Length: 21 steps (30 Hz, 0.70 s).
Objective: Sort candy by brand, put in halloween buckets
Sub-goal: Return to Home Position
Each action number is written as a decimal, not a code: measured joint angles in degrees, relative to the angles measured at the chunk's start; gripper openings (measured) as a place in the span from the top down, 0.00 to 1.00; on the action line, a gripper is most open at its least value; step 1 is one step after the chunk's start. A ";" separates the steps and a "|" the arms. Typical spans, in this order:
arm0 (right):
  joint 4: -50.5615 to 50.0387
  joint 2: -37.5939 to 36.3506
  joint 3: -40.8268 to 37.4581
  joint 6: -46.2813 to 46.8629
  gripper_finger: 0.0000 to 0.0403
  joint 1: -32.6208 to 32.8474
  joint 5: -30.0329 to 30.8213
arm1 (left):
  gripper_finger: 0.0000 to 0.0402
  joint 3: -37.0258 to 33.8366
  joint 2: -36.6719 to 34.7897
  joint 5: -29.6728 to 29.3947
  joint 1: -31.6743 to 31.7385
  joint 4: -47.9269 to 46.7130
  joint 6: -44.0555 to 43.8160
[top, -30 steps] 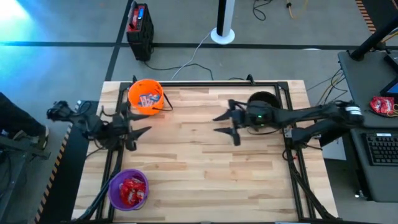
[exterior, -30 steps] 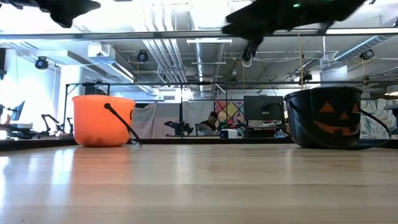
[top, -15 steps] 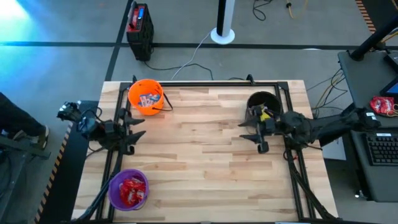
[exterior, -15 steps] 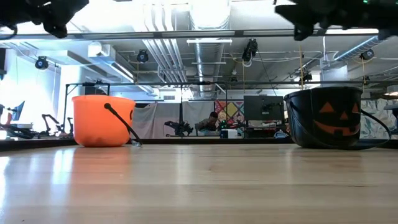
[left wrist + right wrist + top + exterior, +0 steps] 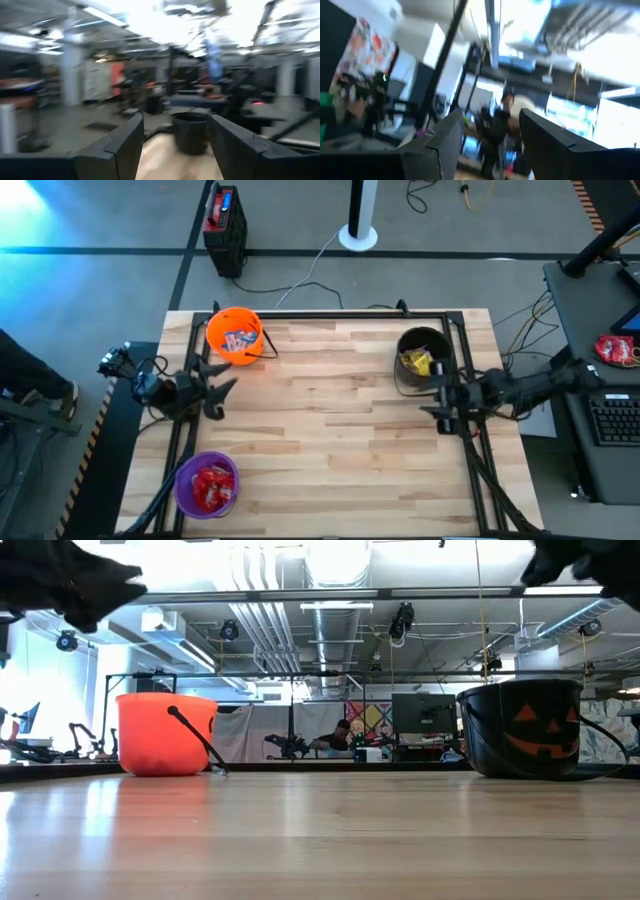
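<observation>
Your arms sit at opposite side edges of the table (image 5: 330,450).
Your left gripper (image 5: 222,388) and right gripper (image 5: 432,396) are both about half open, empty.

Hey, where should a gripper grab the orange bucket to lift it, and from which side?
Likely the rim, from straight above: the orange bucket stands upright, open-topped, and its black handle hangs down its side, hard to hook.

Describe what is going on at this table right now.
Sorting by brand looks about done. Blue-and-white candy lies in the orange bucket, yellow candy in the black bucket, and red candy in the purple bucket. The left gripper and right gripper hang open, holding nothing, at opposite side edges of the table.
</observation>
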 joint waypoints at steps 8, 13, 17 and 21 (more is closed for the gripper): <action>-4.00 -9.15 -0.08 0.34 0.64 0.07 -4.05 | 0.50 0.16 0.90 -7.87 0.00 -0.59 0.19; -6.45 -10.29 -0.09 0.20 0.67 0.07 -4.06 | 0.50 0.48 1.71 -7.87 0.00 -0.60 0.19; -7.60 -10.20 -0.12 0.16 0.69 0.07 -4.05 | 0.50 0.48 2.29 -7.86 0.00 -0.61 0.19; -7.40 -10.01 -0.13 -0.23 0.69 0.07 -4.05 | 0.50 0.50 2.81 -7.84 0.00 -0.62 0.19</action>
